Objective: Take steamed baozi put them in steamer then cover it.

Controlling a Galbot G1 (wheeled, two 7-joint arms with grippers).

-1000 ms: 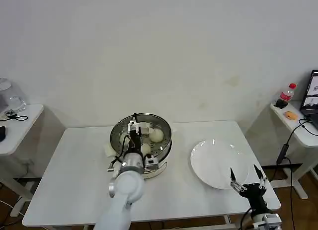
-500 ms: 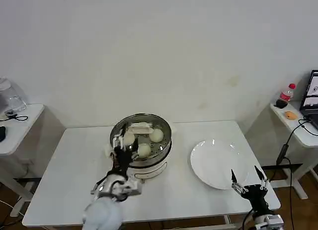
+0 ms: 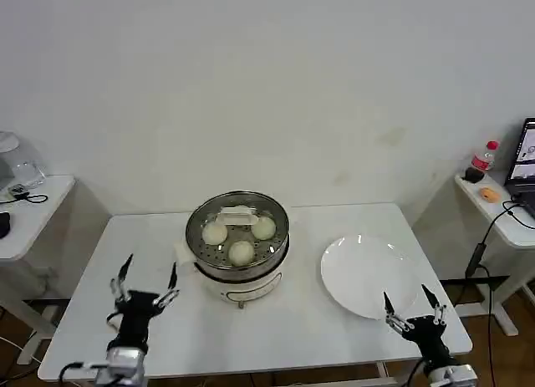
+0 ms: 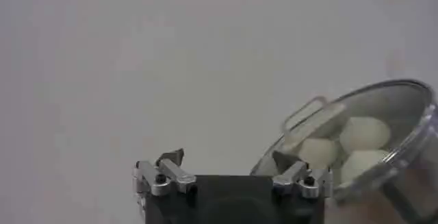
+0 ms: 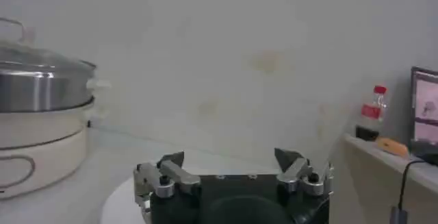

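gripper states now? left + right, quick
Left gripper: open, empty, over the table left of the steamer.
Right gripper: open, empty, at the near edge of the white plate.

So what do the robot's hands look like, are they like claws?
A bit! Each tool, the left tool and the right tool, has a black boxy body with two thin dark fingers ending in pointed tips. Up close, silver metal brackets with small screws join the fingers to the body.

White wall (image 3: 267,86) (plain), side tables (image 3: 33,211) flanking.
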